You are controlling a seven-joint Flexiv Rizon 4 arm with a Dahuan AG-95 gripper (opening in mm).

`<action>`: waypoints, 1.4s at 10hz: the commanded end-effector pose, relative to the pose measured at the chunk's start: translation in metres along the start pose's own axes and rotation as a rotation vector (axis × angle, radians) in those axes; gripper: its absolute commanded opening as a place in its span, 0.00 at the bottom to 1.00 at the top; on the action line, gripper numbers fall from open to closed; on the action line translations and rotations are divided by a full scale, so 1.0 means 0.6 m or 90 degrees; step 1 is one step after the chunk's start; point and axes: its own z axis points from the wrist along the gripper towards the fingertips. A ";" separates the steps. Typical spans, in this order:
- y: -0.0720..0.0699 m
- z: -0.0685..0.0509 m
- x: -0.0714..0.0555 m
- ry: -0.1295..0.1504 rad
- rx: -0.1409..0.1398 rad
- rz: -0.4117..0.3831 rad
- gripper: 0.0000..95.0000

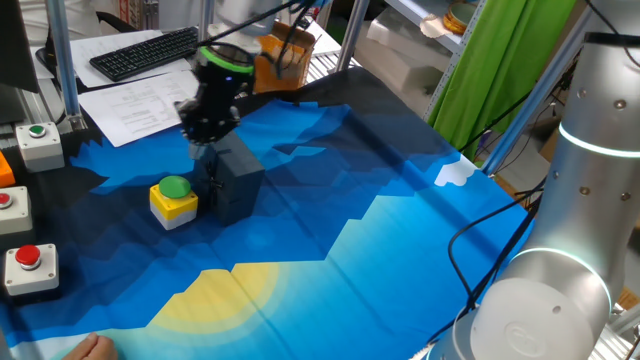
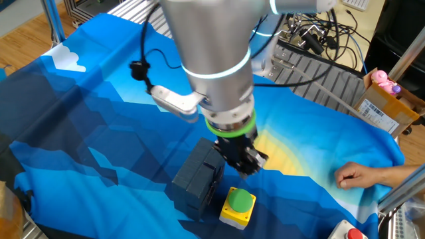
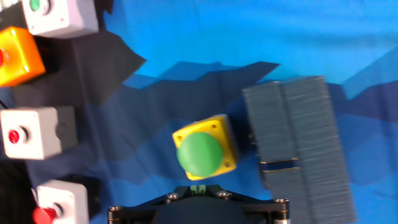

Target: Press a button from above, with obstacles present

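Observation:
The button (image 1: 175,186) is a green dome on a small yellow box (image 1: 172,208) on the blue cloth. The obstacle, a dark grey block (image 1: 235,182), stands right beside it and is taller. My gripper (image 1: 203,150) hangs above the gap between the button and the block, clear of both. In the other fixed view the gripper (image 2: 250,166) is just above the button (image 2: 240,200), next to the block (image 2: 198,176). In the hand view the button (image 3: 199,154) lies near the bottom centre, the block (image 3: 298,143) to its right. The fingertips are not clearly seen.
Grey boxes with red buttons (image 1: 29,261) and a grey box with a green button (image 1: 38,138) stand at the left edge, beside an orange box (image 3: 18,56). A keyboard (image 1: 145,50) and papers lie behind. A person's hand (image 2: 352,176) rests on the cloth's edge.

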 end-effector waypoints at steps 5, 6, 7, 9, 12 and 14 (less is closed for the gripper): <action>0.020 0.054 -0.017 -0.059 0.116 -0.013 0.00; 0.019 0.068 -0.023 -0.059 0.117 -0.013 0.00; 0.018 0.074 -0.027 -0.060 0.118 -0.013 0.00; 0.014 0.087 -0.041 -0.057 0.117 -0.019 0.00; 0.003 0.089 -0.045 -0.052 0.117 -0.021 0.00; 0.002 0.097 -0.046 -0.051 0.116 -0.023 0.00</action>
